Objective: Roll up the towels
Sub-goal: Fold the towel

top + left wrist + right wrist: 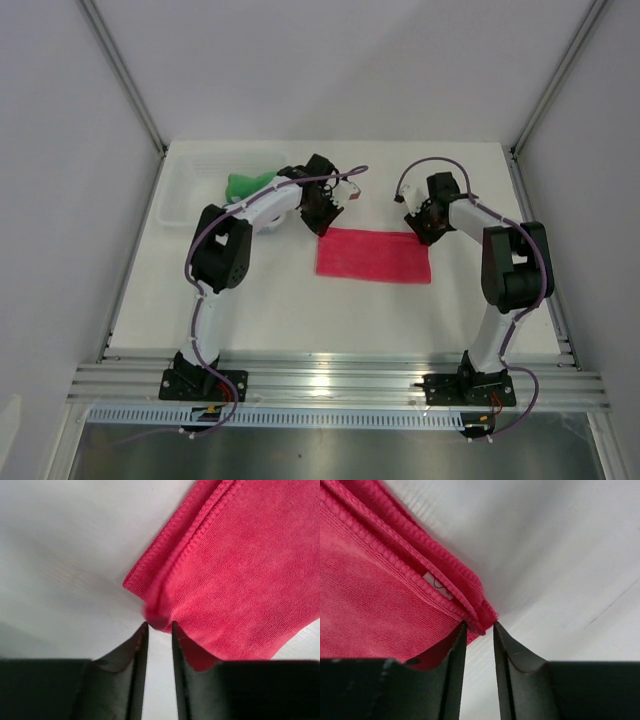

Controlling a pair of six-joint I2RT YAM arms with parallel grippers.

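Shows a pink towel (373, 256) folded into a flat rectangle in the middle of the table (260, 310), long side running left to right. Places the left gripper (325, 218) at the towel's far left corner and the right gripper (425, 232) at its far right corner, both pointed down at the cloth. Finds a green towel (245, 184) bunched in the basket (185, 195) at the table's far left, well apart from the pink one. From the left wrist, gives that gripper's jaws parted by a narrow gap, with bare table showing between them and the folded corner of the pink towel bulging right at the tips. Leaves the rest of the cloth spreading up and to the right. From the right wrist, gives the same narrow gap, again with white table between the jaws. Sets the stitched corner against the tip of the jaw on the view's left, with the layered hems running away up and to the left. Tucks a small white tag (432, 580) between two layers near that corner. Shows nothing clamped in either gripper.
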